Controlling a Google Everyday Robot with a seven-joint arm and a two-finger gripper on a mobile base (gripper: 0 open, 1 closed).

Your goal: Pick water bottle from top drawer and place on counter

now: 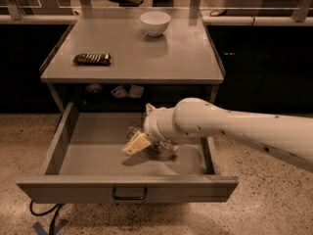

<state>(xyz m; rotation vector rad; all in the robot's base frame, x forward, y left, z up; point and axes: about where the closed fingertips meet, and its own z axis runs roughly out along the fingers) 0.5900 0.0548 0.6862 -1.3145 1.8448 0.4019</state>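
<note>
Water bottle in the open drawer, claw spread around it

Water bottle [165, 148] lies on its side on the floor of the top drawer [88, 155], a little right of the drawer's middle and nearer its front panel than its back. Only parts of the clear ribbed body show, because the robot's wrist covers the rest.

The claw [140, 129] is down inside the drawer, right at the bottle. It is spread wide. One pale yellow finger [137, 143] points toward the drawer's front left, its tip low over the drawer floor. The other tip pokes up toward the drawer's back edge. I cannot tell whether either finger touches the bottle. The white arm [234, 129] reaches in across the drawer's right wall.

The drawer is pulled fully out, with the dark bar handle [129, 196] in the middle of its front panel. Apart from the bottle, the drawer floor on the left side is bare.

Above and behind the drawer is the desk [161, 58]. A white bowl [155, 22] sits at the far edge, in line with the drawer's middle. A dark flat snack packet [92, 58] lies above the drawer's left side.
</note>
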